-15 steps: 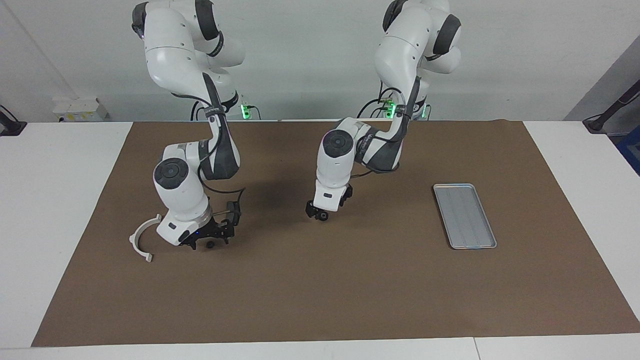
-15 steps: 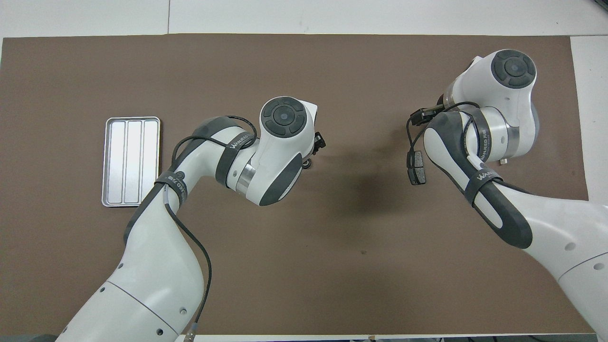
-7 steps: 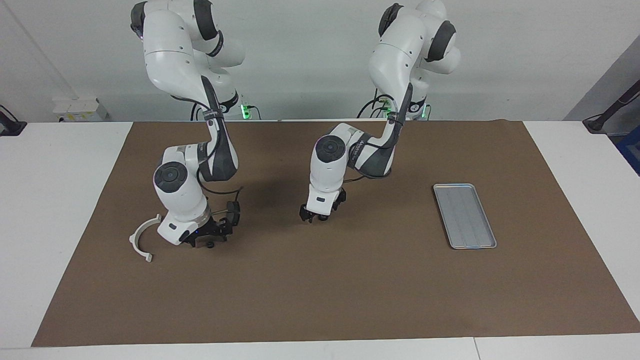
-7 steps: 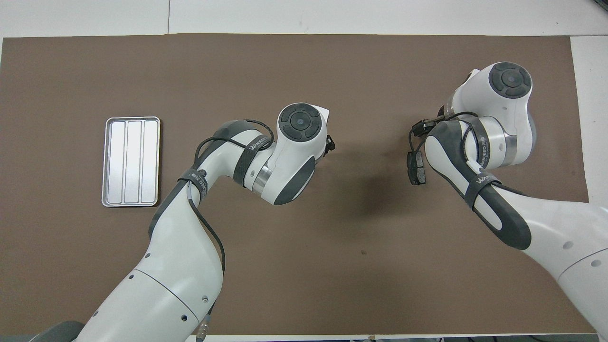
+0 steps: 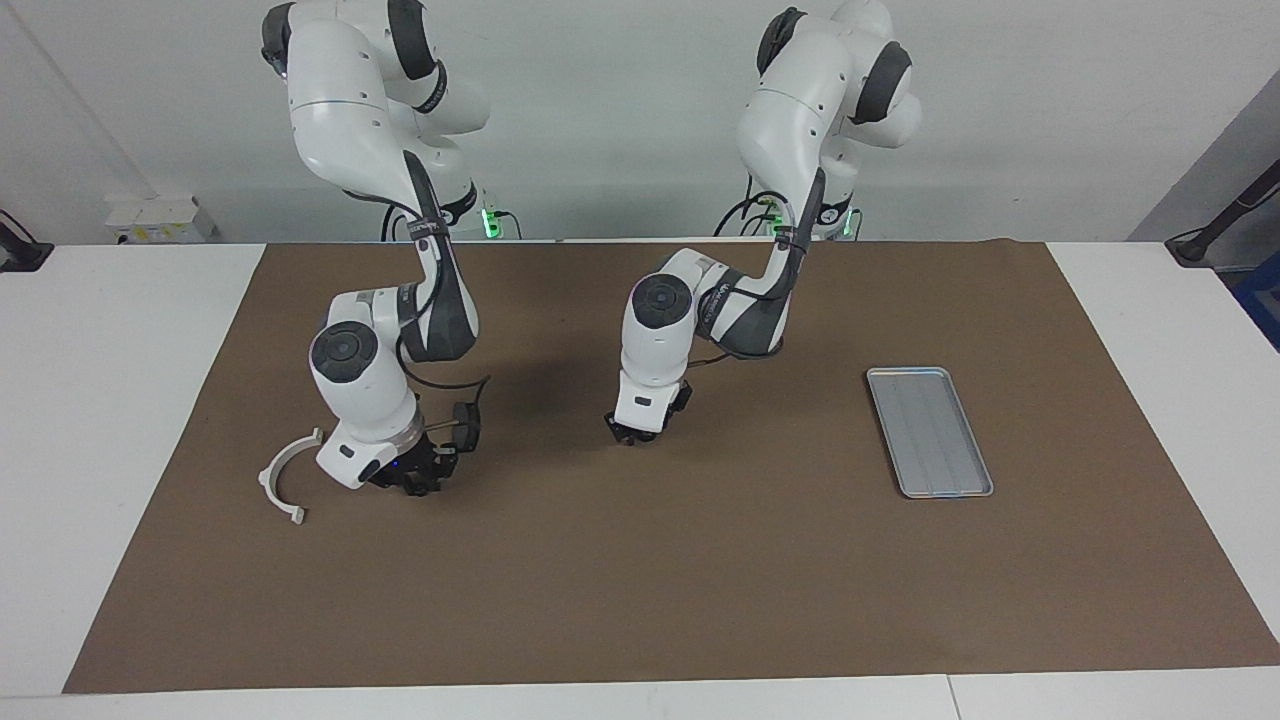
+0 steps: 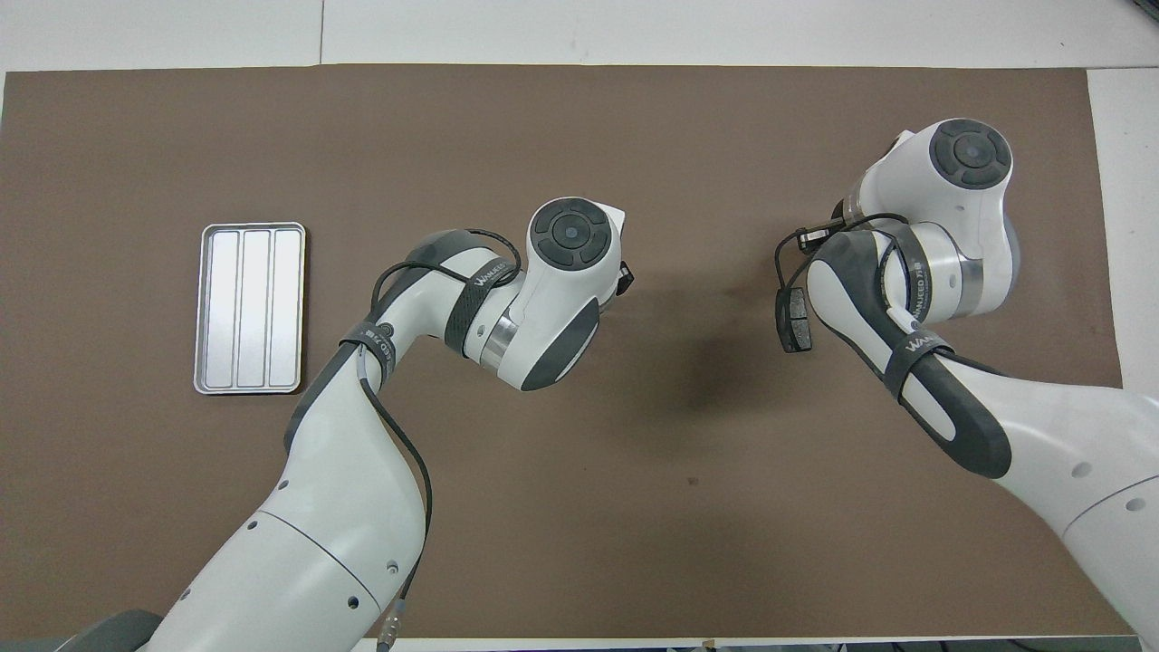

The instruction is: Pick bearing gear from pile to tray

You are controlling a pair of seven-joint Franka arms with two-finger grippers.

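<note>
Pick step: both pincers down at the tabletop, tray point(image 5: 930, 432) holds nothing yet.
Tray lies long axis running away from the robots, at my left arm's end. Right pincer point(image 5: 418, 486) is by the white arc point(image 5: 281, 478); left pincer point(image 5: 632, 437) mid-mat. Can't tell either grip or any part held. Next: confirm grasp, lift, carry to tray.

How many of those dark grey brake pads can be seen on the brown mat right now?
1. A brake pad lies on the mat beside the right arm's forearm, at that arm's end of the table. Another may be hidden under the arm.
</note>
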